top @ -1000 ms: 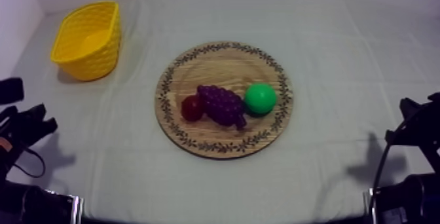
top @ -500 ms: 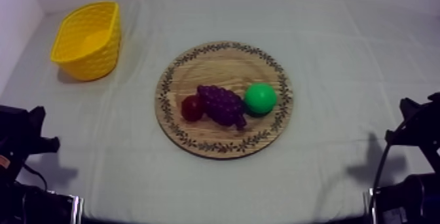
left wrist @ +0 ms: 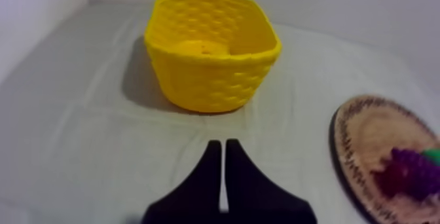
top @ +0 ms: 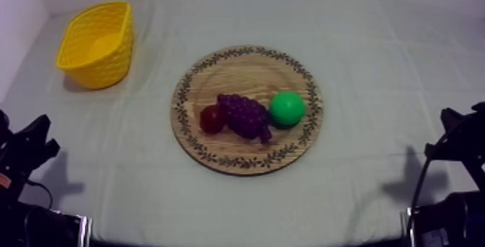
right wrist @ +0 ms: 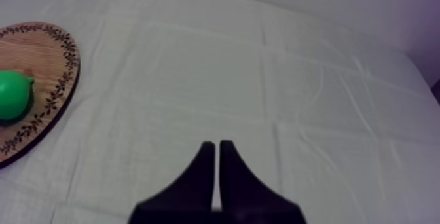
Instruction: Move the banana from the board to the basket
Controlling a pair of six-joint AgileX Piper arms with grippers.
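**Banana [left wrist: 204, 46] in basket [top: 108, 69], both arms low**

The banana, a yellow shape hard to pick out against the yellow walls, lies inside the basket at the tabletop's [top: 375, 55] far left corner. On the board [top: 238, 66] at the tabletop's middle sit a red fruit [top: 211, 118], grapes [top: 244, 115] touching it, and a round green fruit [top: 287, 108] just beside the grapes. The left gripper [left wrist: 219, 145] hangs by the near left edge, jaws pressed together on nothing. The right gripper [right wrist: 217, 145], by the near right edge, is likewise closed and empty.
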